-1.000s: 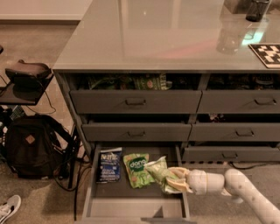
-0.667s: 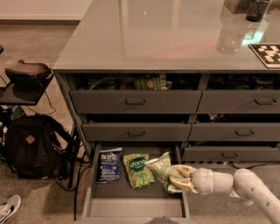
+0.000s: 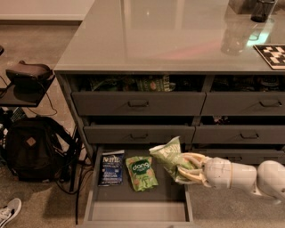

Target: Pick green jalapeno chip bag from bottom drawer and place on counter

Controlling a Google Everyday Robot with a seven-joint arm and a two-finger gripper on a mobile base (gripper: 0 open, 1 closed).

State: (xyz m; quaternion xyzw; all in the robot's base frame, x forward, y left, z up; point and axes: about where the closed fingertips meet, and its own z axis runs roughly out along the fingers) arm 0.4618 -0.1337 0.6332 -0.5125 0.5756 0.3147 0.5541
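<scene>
The green jalapeno chip bag (image 3: pixel 168 156) is pale green and crinkly. It is tilted and lifted above the right end of the open bottom drawer (image 3: pixel 133 202). My gripper (image 3: pixel 186 168), cream-coloured, reaches in from the right and is shut on the bag's lower right part. The glossy grey counter (image 3: pixel 169 35) caps the cabinet above.
A dark blue bag (image 3: pixel 111 168) and a brighter green "dang" bag (image 3: pixel 141 172) lie on the drawer floor. Upper drawers (image 3: pixel 138 103) stand slightly open above. A clear cup (image 3: pixel 232 38), a dark cup (image 3: pixel 260 10) and a checkered board (image 3: pixel 272 55) are on the counter. A black backpack (image 3: pixel 31 149) sits on the floor left.
The gripper has lifted the pale green bag up off the drawer floor. The bag now stands more upright above the drawer's right end.
</scene>
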